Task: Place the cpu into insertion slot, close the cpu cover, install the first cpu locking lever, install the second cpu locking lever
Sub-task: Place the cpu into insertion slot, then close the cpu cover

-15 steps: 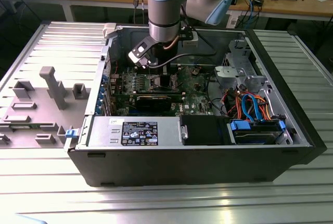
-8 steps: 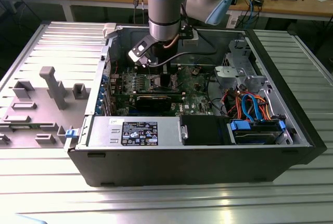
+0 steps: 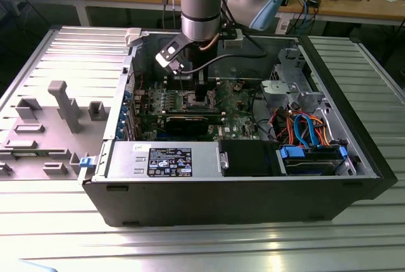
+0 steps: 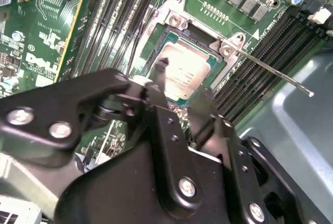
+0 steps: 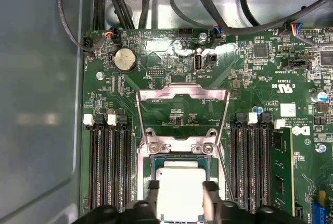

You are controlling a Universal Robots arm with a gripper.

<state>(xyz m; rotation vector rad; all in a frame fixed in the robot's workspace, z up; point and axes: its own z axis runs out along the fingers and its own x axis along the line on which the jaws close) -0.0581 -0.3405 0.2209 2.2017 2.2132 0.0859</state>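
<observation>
The cpu [image 5: 179, 203] is a silver square lying flat in the insertion slot [image 5: 146, 169] on the green motherboard; it shows in both wrist views [image 4: 190, 67]. My gripper [image 5: 182, 190] is directly over it, its two black fingers [image 5: 153, 188] apart just above the chip. The cpu cover [image 5: 182, 92], a thin silvery frame, stands swung open beyond the socket's hinge screws. A thin wire locking lever [image 4: 276, 73] sticks up beside the socket. In the exterior view my gripper [image 3: 201, 92] reaches down into the open computer case.
Long black memory slots [image 5: 109, 166] flank the socket on both sides. Cables [image 5: 208, 10] and the case wall [image 5: 41, 104] lie close by. A power supply [image 3: 168, 161], drive cage [image 3: 313, 158] and bundled wires [image 3: 297, 123] fill the case's near side.
</observation>
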